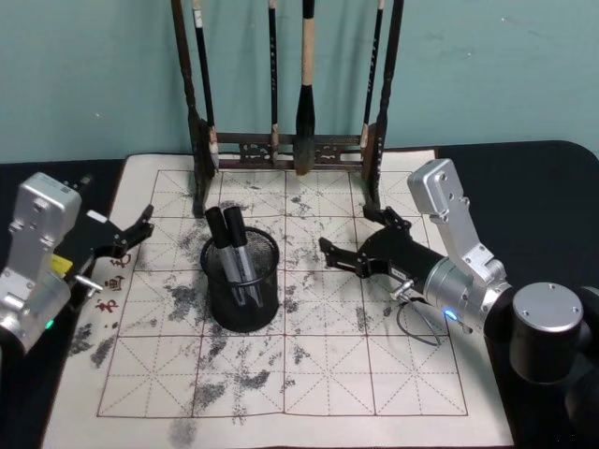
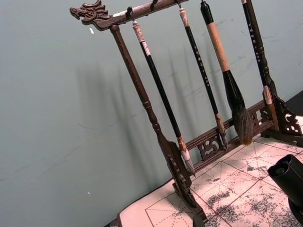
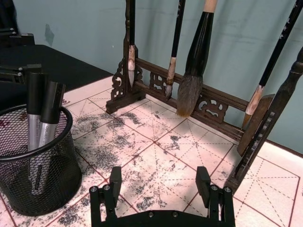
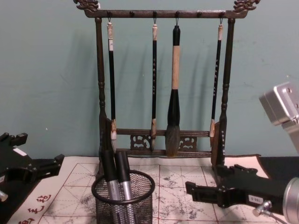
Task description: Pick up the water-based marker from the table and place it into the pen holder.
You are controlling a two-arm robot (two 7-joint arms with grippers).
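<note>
Mat [image 1: 328, 374] nearest me was the cream grid-lined calligraphy sheet, ink-blotched, spread over the dark counter [image 1: 538, 178], with red characters [image 1: 110, 304] along its left edge.

I logged the pen holder [image 1: 241, 297], a black wire-mesh cup with a thick round rim, standing upright on the mat left of centre. Two markers [image 1: 234, 245] with black caps and grey barrels stood in it, leaning side by side against the rim; the chest view showed their caps rising above the rim [image 4: 123, 187]. I could not tell which of the two was the water-based marker; I noted none lying on the mat.

Right end effector [image 1: 348, 241] hovered just above the mat, to the right of the holder and clear of it. Its fingers were spread wide and held nothing; the right wrist view showed both fingertips [image 3: 115, 177] apart over bare, ink-spotted grid squares, with the holder [image 3: 35, 165] off to one side.

Left end effector [image 1: 133, 235] sat at the left edge of the mat, well apart from the holder and aimed past it. Its fingers looked parted, nothing between them.

Farthest back stood the dark wooden brush rack [image 4: 161, 135] with carved ends, at the mat's rear edge against the teal wall [image 4: 46, 84]. Four brushes hung from its top bar, the third from the left [image 4: 174, 102] thick with a pale handle and a large dark tuft.
</note>
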